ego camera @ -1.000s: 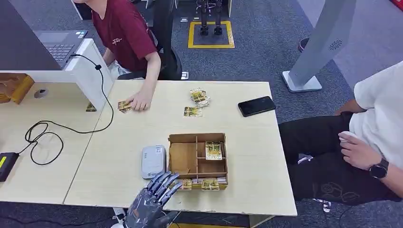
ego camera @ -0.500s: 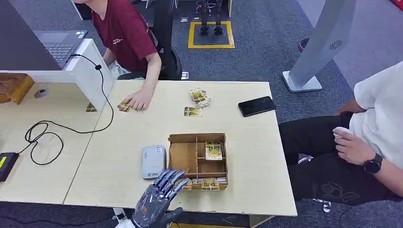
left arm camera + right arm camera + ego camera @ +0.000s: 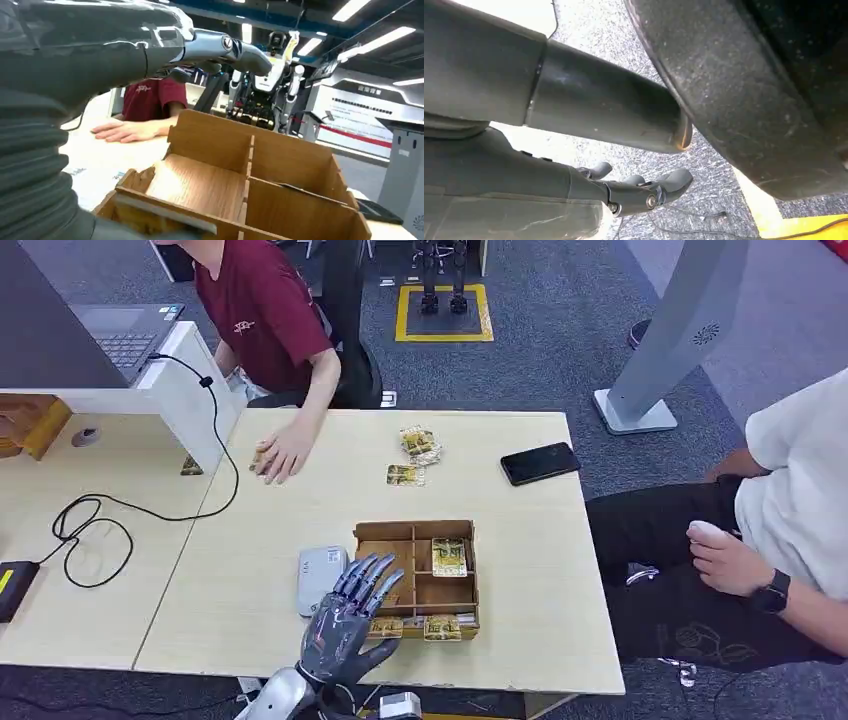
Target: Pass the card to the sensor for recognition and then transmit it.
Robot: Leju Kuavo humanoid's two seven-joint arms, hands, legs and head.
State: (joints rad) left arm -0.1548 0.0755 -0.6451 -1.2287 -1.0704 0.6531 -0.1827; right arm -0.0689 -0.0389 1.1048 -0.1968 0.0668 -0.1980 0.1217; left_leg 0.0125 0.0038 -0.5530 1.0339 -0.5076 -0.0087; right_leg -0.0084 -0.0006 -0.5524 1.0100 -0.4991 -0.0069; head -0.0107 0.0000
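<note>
Left hand (image 3: 350, 615) outstretched above wooden box (image 3: 417, 578)

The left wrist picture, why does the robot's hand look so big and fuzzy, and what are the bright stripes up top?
In the left wrist view the left hand sits right against the camera, so it looks huge and soft; the wooden box behind is sharper, and ceiling lights glare above. The head view is evenly lit.

A black phone (image 3: 540, 462) lies at the upper right of the bench (image 3: 270, 540). A laptop (image 3: 125, 335) sits at upper left, a black cable (image 3: 95, 525) below it. A person in red (image 3: 265, 310) rests a hand on the bench; another sits at right (image 3: 790, 510).
</note>
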